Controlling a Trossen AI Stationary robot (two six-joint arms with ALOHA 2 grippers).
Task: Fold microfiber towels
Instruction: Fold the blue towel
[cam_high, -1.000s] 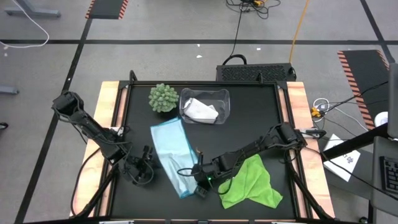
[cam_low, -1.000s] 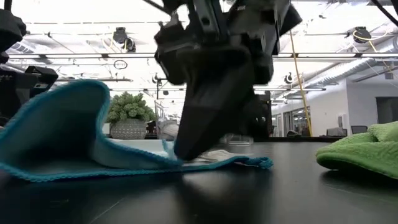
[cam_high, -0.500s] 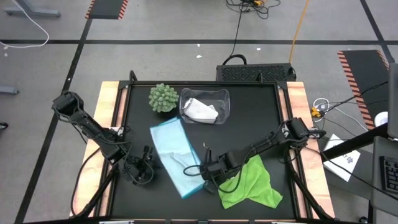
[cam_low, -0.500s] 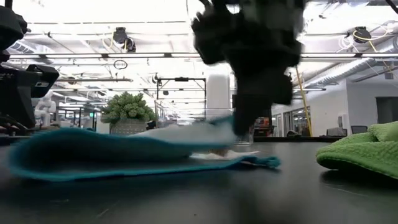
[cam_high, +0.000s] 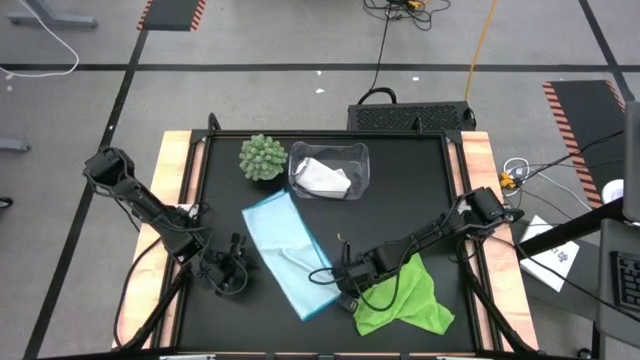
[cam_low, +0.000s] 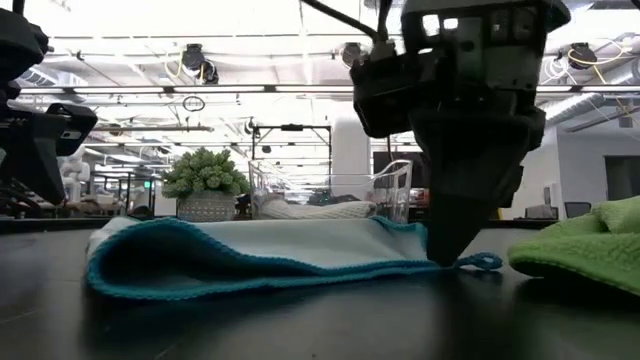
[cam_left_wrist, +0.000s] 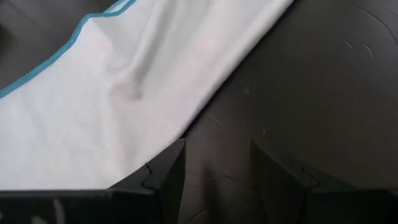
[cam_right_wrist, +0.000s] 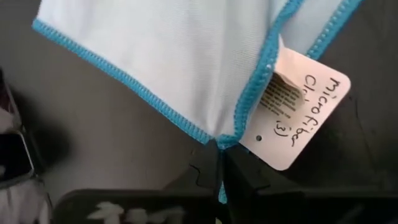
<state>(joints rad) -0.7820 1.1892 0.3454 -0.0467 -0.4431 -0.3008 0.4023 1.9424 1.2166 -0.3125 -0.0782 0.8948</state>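
The right end effector (cam_right_wrist: 219, 171) is clenched on a stitched corner of the light blue towel (cam_high: 290, 255), pinning it low against the black counter (cam_high: 400, 200). The left end effector (cam_left_wrist: 214, 168) hovers just beside the towel's other edge, fingers parted and holding nothing. The towel lies folded, soft and matte with a darker teal hem. Only the right wrist view shows its handwritten white tag (cam_right_wrist: 297, 115). The lime green towel (cam_high: 405, 300) lies crumpled nearby; the white towel (cam_high: 322, 177) sits in the clear bin (cam_high: 360, 155).

White tag (cam_right_wrist: 297, 107) on corner of light blue towel (cam_right_wrist: 180, 56): handwritten "microfibe", below it "Cl", partly hidden, then "3)". Small printed lines on tag's folded part too small to read.
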